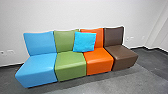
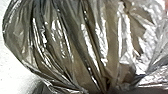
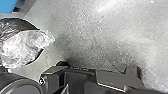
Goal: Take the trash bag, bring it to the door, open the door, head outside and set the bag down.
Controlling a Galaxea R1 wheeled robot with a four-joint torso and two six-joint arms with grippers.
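Observation:
Shiny, translucent plastic of the trash bag [image 2: 75,42] spreads across the left wrist view, with brownish contents behind it. Its folds draw together at my left gripper [image 2: 107,88], which is shut on the gathered plastic. In the right wrist view, part of the trash bag [image 3: 22,46] shows as a crumpled, silvery bulge with a darker side, above the grey floor. The door is not among the things I see.
A row of joined seats stands against a white wall: blue [image 1: 37,66], green [image 1: 70,63], orange [image 1: 99,60] and brown [image 1: 122,56]. A bright blue cushion [image 1: 84,42] leans on the backrests. Dark grey floor [image 1: 105,83] runs in front.

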